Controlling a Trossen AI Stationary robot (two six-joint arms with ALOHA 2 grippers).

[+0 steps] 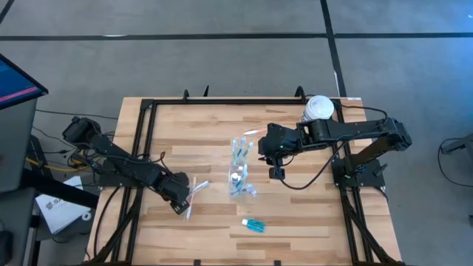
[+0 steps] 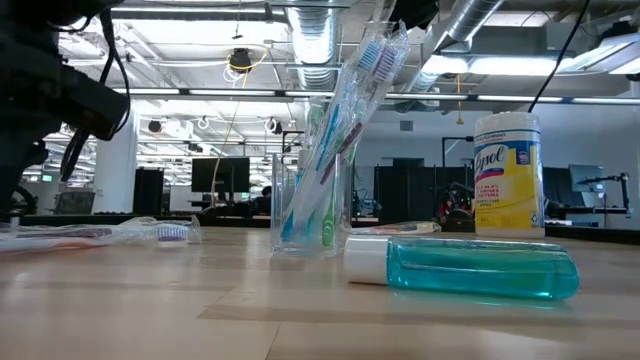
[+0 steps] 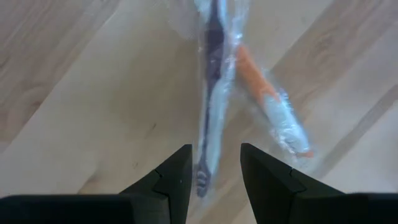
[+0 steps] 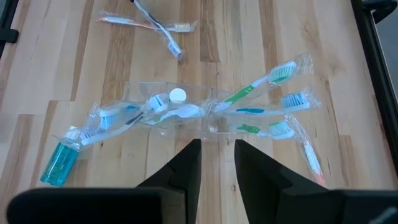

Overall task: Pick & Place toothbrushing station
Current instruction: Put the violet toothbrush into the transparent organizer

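Left hand (image 3: 214, 168) part open over two wrapped toothbrushes (image 1: 198, 188) crossed on counter (image 1: 310, 214), holding nothing. Cup (image 1: 238, 177) mid-counter, right hand (image 1: 277, 172) beside, empty. Risk: crossed pair snags, slick wrap slips.

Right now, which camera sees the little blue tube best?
The low view: the blue tube lies close and large on its side, white cap clear. The high view shows it as a small speck; the right wrist view catches it near an edge; the left wrist view misses it.
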